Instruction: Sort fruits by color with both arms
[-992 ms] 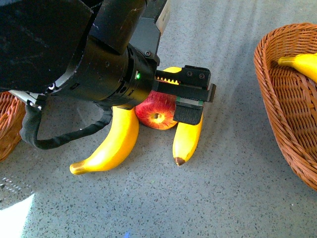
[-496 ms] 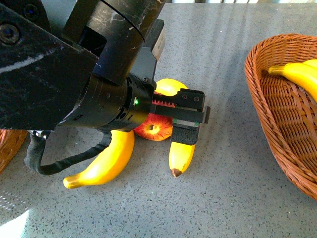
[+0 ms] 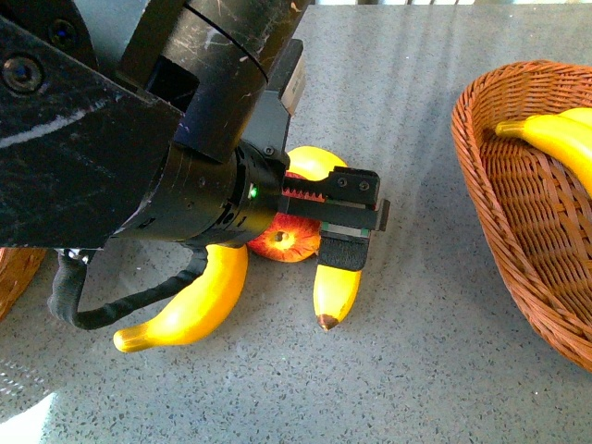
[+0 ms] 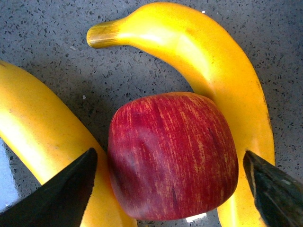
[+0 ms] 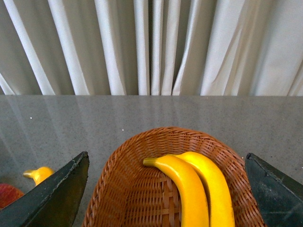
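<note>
Two basket bananas in wicker basket: done. Right pincer wide, empty, above basket. Left pincer wide, straddling apple on bench, ungripped. Left to sort: apple, flanking bench bananas.

Apple mostly hidden under left gripper; right basket cut off by edge.

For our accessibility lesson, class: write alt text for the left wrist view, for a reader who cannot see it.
A red apple lies on a speckled grey table between the fingers of the open left gripper, not yet gripped. One yellow banana curves round one side of it; a second banana lies close along the other.
</note>
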Controlling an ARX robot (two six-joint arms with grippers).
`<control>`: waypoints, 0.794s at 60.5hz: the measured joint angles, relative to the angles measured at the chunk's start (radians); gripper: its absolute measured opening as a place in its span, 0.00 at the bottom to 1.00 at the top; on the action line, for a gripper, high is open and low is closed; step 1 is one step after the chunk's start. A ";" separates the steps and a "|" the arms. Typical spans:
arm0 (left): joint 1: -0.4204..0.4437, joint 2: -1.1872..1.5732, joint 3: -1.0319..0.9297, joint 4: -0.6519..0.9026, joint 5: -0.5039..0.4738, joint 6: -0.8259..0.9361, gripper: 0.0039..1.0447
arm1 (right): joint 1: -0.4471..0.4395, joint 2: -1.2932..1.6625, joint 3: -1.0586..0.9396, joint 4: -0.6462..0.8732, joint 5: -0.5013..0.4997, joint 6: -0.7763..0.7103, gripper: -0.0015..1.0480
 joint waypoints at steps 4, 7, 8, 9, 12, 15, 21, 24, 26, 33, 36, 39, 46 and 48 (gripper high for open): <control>0.000 0.000 0.000 0.000 0.000 0.000 0.68 | 0.000 0.000 0.000 0.000 0.000 0.000 0.91; 0.000 0.000 0.000 0.000 -0.004 0.000 0.64 | 0.000 0.000 0.000 0.000 0.000 0.000 0.91; 0.000 0.000 0.000 0.000 -0.006 0.000 0.62 | 0.000 0.000 0.000 0.000 0.000 0.000 0.91; 0.000 0.000 0.000 0.000 -0.007 0.000 0.62 | 0.000 0.000 0.000 0.000 0.000 0.000 0.91; 0.000 0.000 0.000 0.000 -0.008 0.000 0.61 | 0.000 0.000 0.000 0.000 0.000 0.000 0.91; 0.000 0.000 0.000 0.000 -0.009 0.000 0.60 | 0.000 0.000 0.000 0.000 0.000 0.000 0.91; 0.000 -0.005 0.000 0.000 -0.008 0.000 0.60 | 0.000 0.000 0.000 0.000 0.000 0.000 0.91; 0.001 -0.008 0.000 0.000 -0.006 0.000 0.60 | 0.000 0.000 0.000 0.000 0.000 0.000 0.91; 0.002 -0.011 0.000 0.000 -0.003 0.000 0.60 | 0.000 0.000 0.000 0.000 0.000 0.000 0.91; 0.016 -0.049 -0.002 0.000 0.018 -0.009 0.60 | 0.000 0.000 0.000 0.000 0.000 0.000 0.91; 0.023 -0.069 -0.003 0.000 0.023 -0.013 0.60 | 0.000 0.000 0.000 0.000 0.000 0.000 0.91; 0.030 -0.090 -0.003 0.000 0.032 -0.020 0.60 | 0.000 0.000 0.000 0.000 0.000 0.000 0.91; 0.061 -0.135 -0.005 0.003 0.032 -0.037 0.60 | 0.000 0.000 0.000 0.000 0.000 0.000 0.91; 0.074 -0.147 -0.008 0.007 0.027 -0.039 0.60 | 0.000 0.000 0.000 0.000 0.000 0.000 0.91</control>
